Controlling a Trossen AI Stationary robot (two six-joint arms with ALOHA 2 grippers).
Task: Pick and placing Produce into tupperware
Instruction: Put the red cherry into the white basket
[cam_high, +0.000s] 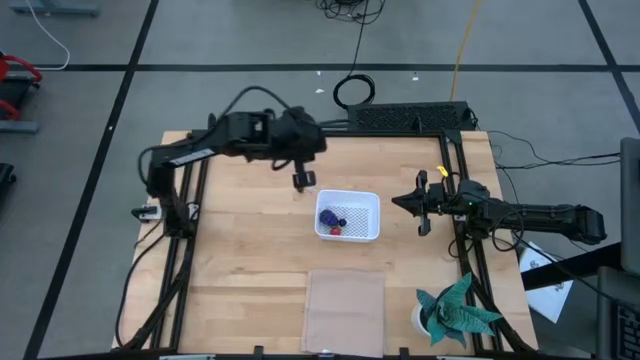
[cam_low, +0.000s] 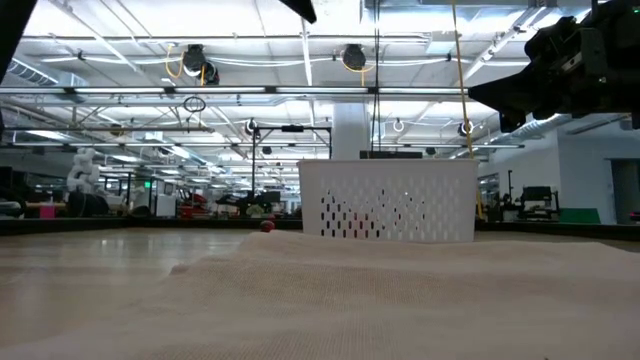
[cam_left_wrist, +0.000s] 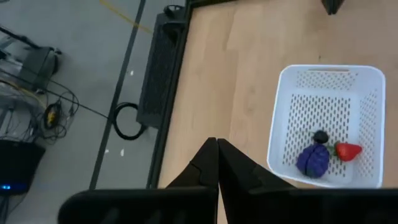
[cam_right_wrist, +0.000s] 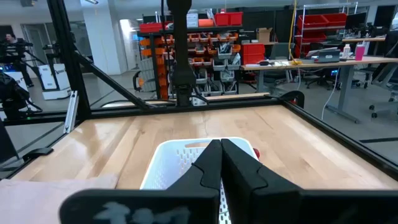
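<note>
Produce: purple bunch (cam_left_wrist: 313, 160), strawberry (cam_left_wrist: 348, 150) and dark berry (cam_left_wrist: 320, 136) lie in the white tupperware (cam_high: 366, 203). Likely light, hard, slippery; pinch across the middle. Left gripper (cam_high: 303, 180) and right gripper (cam_high: 424, 205), both closed, empty.

I was two dark, nearly black arms built of boxy jointed segments. My left gripper (cam_high: 303, 180) ended in two slim black fingers tapering to a wedge, its tip black from above. My right gripper (cam_high: 424, 205) matched it, with a small yellow-green mark near the wrist.
</note>
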